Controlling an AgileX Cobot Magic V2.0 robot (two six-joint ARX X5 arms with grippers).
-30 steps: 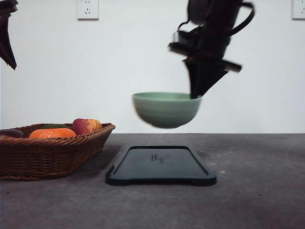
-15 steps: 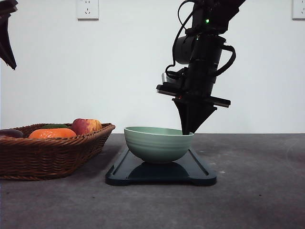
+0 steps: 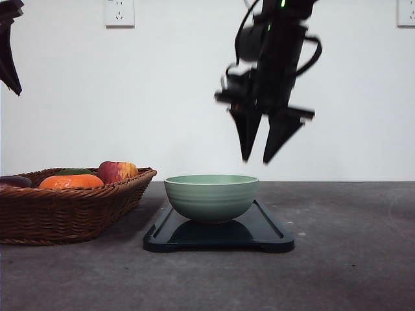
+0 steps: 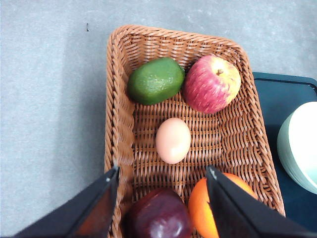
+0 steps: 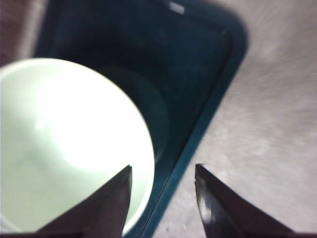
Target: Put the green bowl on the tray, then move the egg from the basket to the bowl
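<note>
The front camera sits low, almost level with the tabletop (image 3: pixel 350 259), facing a white far wall. The left wrist camera looks steeply down from close above the basket (image 4: pixel 119 124); the right wrist camera looks down from near above the green bowl (image 5: pixel 64 148) and tray (image 5: pixel 198 74). All three views share the bowl and tray; the front and left wrist views also share the basket.

Sage-green bowl (image 3: pixel 211 197) upright on dark tray (image 3: pixel 269 233), egg (image 4: pixel 173 140) in wicker basket (image 4: pixel 119 124)
</note>
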